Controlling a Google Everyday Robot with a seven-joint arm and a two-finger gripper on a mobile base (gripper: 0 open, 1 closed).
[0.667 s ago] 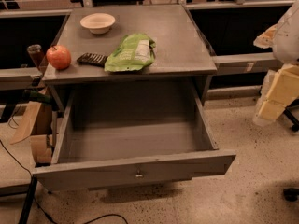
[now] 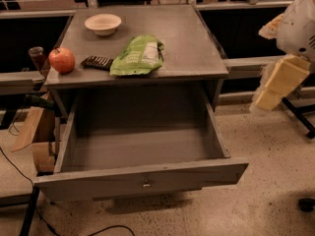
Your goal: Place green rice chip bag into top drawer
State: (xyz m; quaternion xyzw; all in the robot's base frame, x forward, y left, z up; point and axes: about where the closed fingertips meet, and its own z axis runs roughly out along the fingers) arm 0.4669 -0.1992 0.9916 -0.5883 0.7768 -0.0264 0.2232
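The green rice chip bag (image 2: 137, 56) lies flat on the grey cabinet top (image 2: 187, 38), near its front edge, with its whitish label facing up. The top drawer (image 2: 142, 177) is pulled wide open below it and its grey box is empty. A small metal keyhole sits at the centre of the front panel. My gripper (image 2: 268, 96) hangs at the far right, beyond the cabinet's right side, well above the height of the drawer. It is well apart from the bag and holds nothing that I can see.
On the cabinet top stand a white bowl (image 2: 103, 23) at the back left, a red apple (image 2: 61, 60) at the front left, and a small dark ridged snack bar (image 2: 97, 62) just left of the bag. Cardboard pieces (image 2: 34, 132) and cables lie on the floor to the left.
My gripper has moved a little up and to the left, toward the cabinet. The bag, the drawer and the other things have not moved.
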